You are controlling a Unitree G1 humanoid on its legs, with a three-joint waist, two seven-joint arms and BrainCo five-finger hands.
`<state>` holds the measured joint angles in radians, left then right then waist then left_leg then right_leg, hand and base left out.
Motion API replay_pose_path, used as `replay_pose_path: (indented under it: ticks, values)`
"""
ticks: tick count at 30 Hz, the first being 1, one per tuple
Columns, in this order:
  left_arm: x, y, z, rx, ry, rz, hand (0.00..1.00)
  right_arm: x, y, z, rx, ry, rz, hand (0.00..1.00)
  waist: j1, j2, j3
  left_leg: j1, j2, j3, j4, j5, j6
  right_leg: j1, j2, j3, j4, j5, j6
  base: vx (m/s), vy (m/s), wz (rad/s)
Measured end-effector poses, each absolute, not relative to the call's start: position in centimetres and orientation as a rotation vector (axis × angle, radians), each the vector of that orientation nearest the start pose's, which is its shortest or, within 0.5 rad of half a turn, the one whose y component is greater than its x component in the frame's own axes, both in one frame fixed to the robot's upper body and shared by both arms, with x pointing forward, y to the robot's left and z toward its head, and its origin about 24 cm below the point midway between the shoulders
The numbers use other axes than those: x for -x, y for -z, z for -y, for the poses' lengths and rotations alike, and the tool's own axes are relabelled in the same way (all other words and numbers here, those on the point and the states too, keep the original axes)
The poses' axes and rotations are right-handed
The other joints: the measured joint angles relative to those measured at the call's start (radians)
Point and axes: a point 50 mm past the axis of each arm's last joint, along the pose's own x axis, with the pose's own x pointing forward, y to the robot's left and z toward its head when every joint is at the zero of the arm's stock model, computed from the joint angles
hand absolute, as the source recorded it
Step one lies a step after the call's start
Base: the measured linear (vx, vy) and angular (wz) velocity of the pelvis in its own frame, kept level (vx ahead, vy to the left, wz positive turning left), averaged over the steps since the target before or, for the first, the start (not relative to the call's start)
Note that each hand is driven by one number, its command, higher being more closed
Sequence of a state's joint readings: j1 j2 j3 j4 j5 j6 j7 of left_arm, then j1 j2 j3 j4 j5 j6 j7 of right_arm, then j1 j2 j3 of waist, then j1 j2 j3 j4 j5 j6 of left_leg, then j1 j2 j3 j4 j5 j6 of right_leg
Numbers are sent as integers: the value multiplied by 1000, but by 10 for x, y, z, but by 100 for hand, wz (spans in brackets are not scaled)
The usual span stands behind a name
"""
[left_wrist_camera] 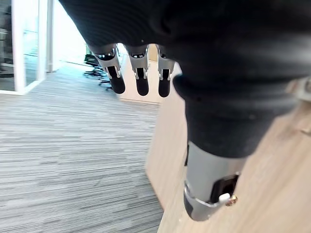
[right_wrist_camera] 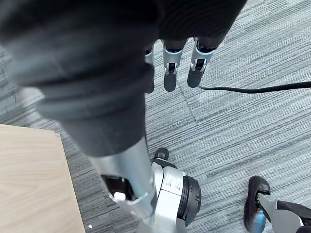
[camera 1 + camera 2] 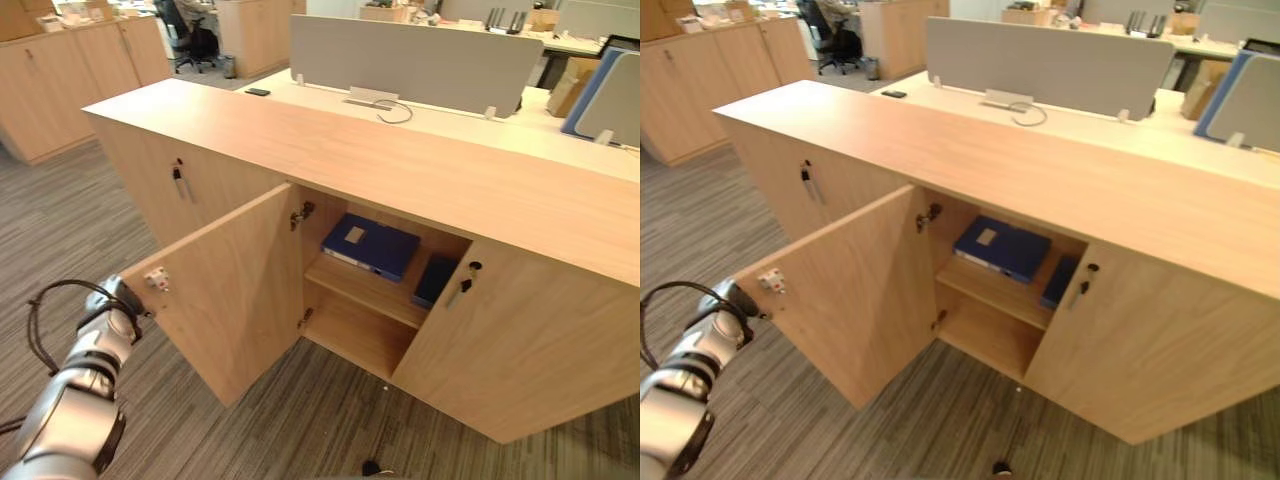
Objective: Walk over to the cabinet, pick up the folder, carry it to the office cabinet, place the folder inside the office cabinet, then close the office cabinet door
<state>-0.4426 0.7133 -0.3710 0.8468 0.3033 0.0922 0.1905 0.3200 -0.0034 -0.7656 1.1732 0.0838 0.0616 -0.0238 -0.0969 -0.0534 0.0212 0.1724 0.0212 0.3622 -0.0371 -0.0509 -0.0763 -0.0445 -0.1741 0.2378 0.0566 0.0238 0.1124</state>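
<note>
The office cabinet (image 3: 400, 170) stood on grey carpet (image 3: 300, 420), and its left door (image 3: 235, 290) was swung wide open. The right door (image 3: 520, 350) was shut, with a key in its lock (image 3: 466, 278). The blue folder (image 3: 370, 243) lay flat on the upper shelf (image 3: 365, 290) inside the cabinet, toward the shelf's left end. A white label on its cover faced up. A second dark blue item (image 3: 435, 280) lay just beside it at the shelf's right end, partly hidden behind the right door.

The left hand (image 1: 142, 77) was at the free edge of the open door, high up near the small white latch (image 3: 156, 279). It was released, grasping nothing. Its fingers reached out straight past the door's edge over the carpet, and its thumb (image 1: 209, 184) lay along the wooden face. I could not tell whether the thumb touched the wood.

The right hand (image 2: 172, 73) hung over the carpet beside a corner of pale wood panel (image 2: 29, 179). Its fingers were relaxed and empty.

Behind the cabinet's top, a grey divider panel (image 3: 410, 60) stood on a desk.
</note>
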Motion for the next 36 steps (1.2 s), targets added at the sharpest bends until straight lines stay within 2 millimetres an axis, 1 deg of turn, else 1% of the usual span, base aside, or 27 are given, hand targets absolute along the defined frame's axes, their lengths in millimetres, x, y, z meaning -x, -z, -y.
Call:
replay_pose_path:
  ticks: [2,4,5,6,7,8,9,10,11,12,14,16,18,21,22,23,25,26,27,29,30,31,32,33,34,35,36]
  values:
    - [-287,-12,-289,-1193,-1,-381,0,67,170,209,-469,882,-1441,0,24,-1,-6,4,-1,-19,11,-8,12,10,-5,-62,24,10,1,-11,48,24]
    - [-270,7,-258,-1154,181,-344,0,59,171,208,-461,855,-1439,0,36,3,-21,2,5,-23,15,-19,27,10,-2,-151,26,51,-2,-27,24,-4]
    - [-253,23,-226,-1061,358,-326,0,38,173,212,-411,779,-1417,0,35,11,-23,-2,16,-9,13,-23,32,2,4,-259,11,100,-26,-78,4,-45]
    - [-242,33,-196,-967,459,-307,0,21,174,215,-375,722,-1391,0,35,17,-26,-16,20,13,21,-28,39,-9,9,-330,-7,145,-44,-96,3,-56]
    - [-237,38,-183,-919,495,-300,0,13,174,216,-358,699,-1379,0,35,17,-25,-17,19,22,25,-31,42,-7,10,-352,-15,164,-46,-81,14,-56]
    - [-229,43,-161,-852,565,-288,0,3,174,219,-338,675,-1362,0,32,19,-24,-15,17,40,28,-35,47,-9,11,-367,-23,185,-45,-43,38,-42]
    - [-222,47,-146,-809,624,-283,0,-1,174,220,-325,664,-1353,0,29,21,-25,-13,16,50,32,-39,47,-9,12,-372,-29,197,-45,-23,62,-53]
    - [-207,51,-117,-735,758,-259,0,-9,173,222,-300,635,-1344,0,24,22,-26,-12,15,75,51,-52,45,-10,13,-372,-38,213,-42,-12,74,-59]
    - [-201,49,-93,-628,791,-233,0,-15,173,221,-263,599,-1343,0,19,22,-26,-13,14,97,69,-68,47,-10,13,-375,-46,216,-45,7,65,-58]
    - [-197,46,-81,-599,837,-212,0,-17,173,221,-244,583,-1346,0,15,23,-26,-14,14,106,79,-77,47,-11,13,-378,-50,216,-45,54,41,-53]
    - [-186,36,-55,-512,935,-139,0,-21,173,222,-186,548,-1352,0,-7,42,-14,-15,18,137,104,-99,44,-16,19,-386,-57,216,-45,72,11,-42]
    - [-188,31,-49,-480,931,-119,0,-18,172,226,-178,557,-1361,0,-15,61,-1,-18,23,151,115,-109,41,-20,27,-398,-65,215,-45,77,-34,-29]
    - [-193,29,-55,-469,892,-122,0,-15,172,229,-167,563,-1371,0,-22,74,5,-20,31,163,119,-113,34,-21,36,-399,-74,209,-53,68,-61,-22]
    - [-195,34,-76,-386,761,-188,0,-10,172,230,-157,568,-1383,0,-26,80,3,-35,49,187,153,-137,11,-32,49,-399,-74,154,-57,88,-115,-25]
    - [-193,41,-88,-270,677,-264,0,-7,171,233,-165,591,-1386,0,-27,88,0,-41,77,198,188,-158,-4,-32,69,-397,-70,131,-64,107,-134,-18]
    - [-192,46,-93,-217,636,-300,0,-5,171,234,-171,602,-1387,0,-27,93,-4,-51,92,199,209,-169,-9,-34,79,-397,-66,122,-67,118,-135,-21]
    - [-189,69,-110,-15,468,-449,0,-1,171,234,-193,628,-1391,0,-25,104,-13,-68,160,205,295,-214,-34,-32,123,-392,-57,95,-83,97,-101,-17]
    - [-187,76,-116,36,417,-489,0,-1,171,234,-197,631,-1390,0,-24,108,-15,-69,178,205,318,-227,-43,-31,137,-391,-55,85,-89,130,-109,-20]
    - [-181,88,-129,120,308,-559,0,0,172,232,-221,647,-1388,0,-21,112,-17,-71,221,208,362,-244,-48,-23,163,-386,-53,67,-99,145,-95,-28]
    - [-169,102,-148,200,158,-626,0,1,173,226,-271,676,-1382,0,-10,116,-15,-75,272,189,449,-249,-45,-6,206,-366,-54,46,-114,190,-98,-44]
    - [-159,111,-158,247,53,-671,0,2,172,227,-289,698,-1373,0,-4,121,-16,-105,312,164,545,-247,-40,9,227,-354,-53,49,-118,215,-98,-50]
    - [-152,119,-164,282,-27,-703,0,3,172,228,-305,717,-1367,0,4,124,-12,-124,333,137,620,-234,-21,23,238,-344,-53,49,-123,262,-117,-51]
    - [-142,128,-173,313,-127,-752,0,5,173,226,-326,740,-1366,0,8,123,-3,-148,347,88,714,-197,14,47,242,-332,-52,41,-133,268,-105,-40]
    - [-129,138,-181,351,-226,-808,0,6,173,225,-330,747,-1364,0,13,115,8,-187,342,1,812,-129,9,73,237,-310,-50,35,-142,198,-66,-42]
    - [-122,143,-184,370,-274,-843,0,5,173,224,-332,747,-1361,0,21,106,16,-208,328,-54,864,-107,-2,83,232,-294,-49,34,-144,150,31,-62]
    - [-109,150,-189,389,-343,-890,0,-1,173,225,-332,751,-1347,0,37,110,35,-226,289,-131,903,-147,-20,103,225,-259,-49,33,-146,120,65,-62]
    - [-104,153,-191,397,-370,-909,0,-4,173,226,-332,750,-1340,0,40,109,42,-240,268,-159,910,-170,-23,107,220,-248,-49,32,-146,92,93,-61]
